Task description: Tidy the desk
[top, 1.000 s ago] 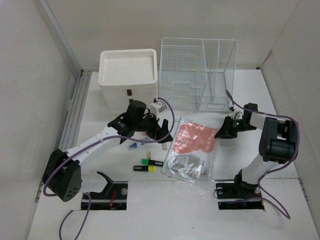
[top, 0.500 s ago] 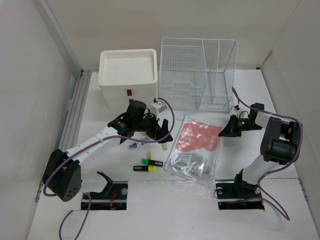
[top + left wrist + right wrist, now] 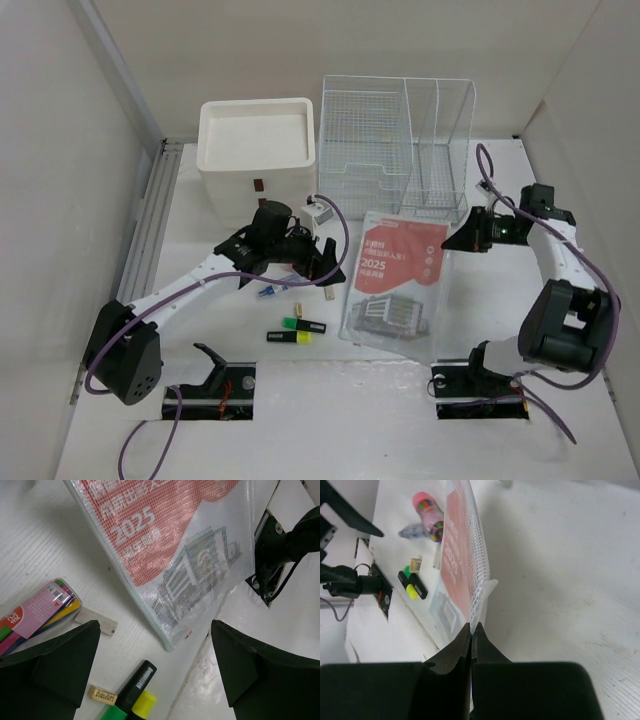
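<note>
While the large matte white desk carried everything, the green and yellow highlighters with black parts lay nearest on it, and just beyond them the left gripper hung with its jaws wide apart, holding nothing. Farther on, the right gripper was clamped on a corner of the clear mesh pouch with a red-and-white booklet. The white plastic box and the wire organizer stood at the far edge.

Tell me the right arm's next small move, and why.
Probably lift the mesh pouch clear of the desk, toward the wire rack: the right end effector is shut on its corner, that corner raised, while its other end rests on the desk.
</note>
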